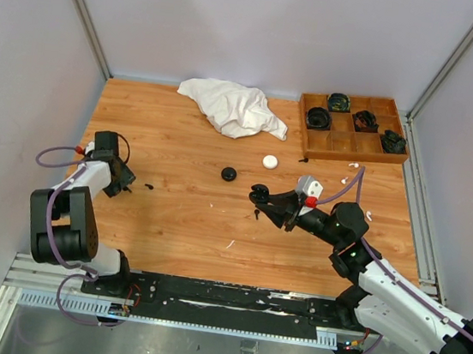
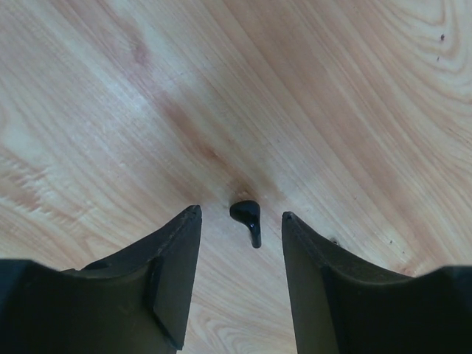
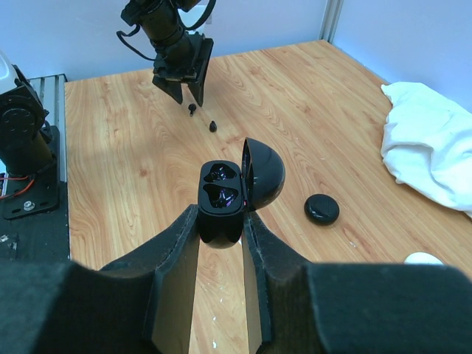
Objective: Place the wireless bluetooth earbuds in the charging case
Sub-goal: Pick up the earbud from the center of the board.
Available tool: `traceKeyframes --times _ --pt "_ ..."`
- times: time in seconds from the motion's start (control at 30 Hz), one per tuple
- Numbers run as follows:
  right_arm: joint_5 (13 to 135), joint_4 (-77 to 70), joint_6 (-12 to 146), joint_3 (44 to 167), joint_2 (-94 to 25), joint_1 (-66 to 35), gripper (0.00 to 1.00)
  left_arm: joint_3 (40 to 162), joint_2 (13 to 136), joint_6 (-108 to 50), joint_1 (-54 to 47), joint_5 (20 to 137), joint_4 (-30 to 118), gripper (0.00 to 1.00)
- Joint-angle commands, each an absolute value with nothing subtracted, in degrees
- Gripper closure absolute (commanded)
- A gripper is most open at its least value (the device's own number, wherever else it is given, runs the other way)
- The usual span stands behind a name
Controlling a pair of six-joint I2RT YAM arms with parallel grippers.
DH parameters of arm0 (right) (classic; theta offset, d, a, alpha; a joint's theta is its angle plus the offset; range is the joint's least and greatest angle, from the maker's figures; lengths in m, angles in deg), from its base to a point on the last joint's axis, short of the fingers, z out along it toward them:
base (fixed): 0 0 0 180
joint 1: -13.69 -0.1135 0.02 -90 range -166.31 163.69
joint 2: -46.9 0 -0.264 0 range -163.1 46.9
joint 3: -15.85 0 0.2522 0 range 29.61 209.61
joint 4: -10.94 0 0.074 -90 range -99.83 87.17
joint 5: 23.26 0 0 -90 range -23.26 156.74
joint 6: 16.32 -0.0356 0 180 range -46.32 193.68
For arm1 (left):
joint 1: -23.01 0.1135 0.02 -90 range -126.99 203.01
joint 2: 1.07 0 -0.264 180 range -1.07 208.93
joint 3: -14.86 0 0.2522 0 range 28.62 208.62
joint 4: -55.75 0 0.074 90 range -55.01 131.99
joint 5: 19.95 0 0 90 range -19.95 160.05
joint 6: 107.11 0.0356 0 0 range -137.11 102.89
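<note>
Left gripper (image 2: 241, 213): at 9 o'clock on the table (image 1: 180, 213), pointing down at the wood; jaws part open, gripping nothing
Black earbud (image 2: 247, 219): flat on the wood between the left fingers, a gap on each side, stem towards the wrist camera
Second black piece (image 3: 213, 126): on the wood just beside the left gripper, on its 3 o'clock side in the top view; too small to tell what it is
Right gripper (image 3: 221, 215): near the table's centre, a little towards 4 o'clock; jaws clamped on the case
Case (image 3: 220, 193): black, held by its lower half between the right fingers
Lid (image 3: 263, 174): hinged open, standing upright
Wells: two, dark and glossy; cannot tell whether they hold anything
Black puck (image 1: 229, 173): closed, on the wood at 10 o'clock from the held case
White puck (image 1: 269, 160): at 12 o'clock from the held case
White earbud (image 1: 353, 165): tiny, on the wood just in front of the tray
Cloth (image 1: 232, 107): white, crumpled, at 12 o'clock on the table
Tray (image 1: 351, 157): wooden, divided, in the 1 o'clock corner; coiled items (image 1: 318, 117) in four compartments
</note>
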State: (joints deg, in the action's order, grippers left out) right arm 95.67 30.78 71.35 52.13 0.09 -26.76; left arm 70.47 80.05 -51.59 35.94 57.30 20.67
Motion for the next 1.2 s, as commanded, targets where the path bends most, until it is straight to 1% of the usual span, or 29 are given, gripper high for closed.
traceKeyframes --times 0.0,0.23,0.33,0.5,0.7,0.87,1.17 --pt "95.34 32.03 72.45 51.58 0.67 -27.70 0.98 72.69 82.25 -49.41 37.11 60.21 22.32 0.48" --pt "95.64 32.15 72.36 51.67 0.32 -27.67 0.97 73.86 85.99 -47.88 38.17 62.87 22.95 0.56" --pt "95.66 32.15 72.33 51.72 0.19 -27.75 0.97 73.74 86.53 -47.88 38.22 63.17 22.53 0.58" --pt "95.57 32.24 72.28 51.67 0.18 -27.73 0.97 74.24 87.35 -47.59 38.22 64.48 20.08 0.65" --pt "95.70 32.48 72.19 51.67 0.23 -27.70 0.97 75.46 88.48 -46.12 38.22 63.12 16.09 0.64" --pt "95.66 32.51 72.16 51.65 0.23 -27.72 0.97 76.21 88.58 -45.32 38.16 64.27 15.21 0.61" --pt "95.54 32.59 72.10 51.61 0.14 -27.77 0.97 76.95 88.93 -43.59 38.09 65.00 13.03 0.61"
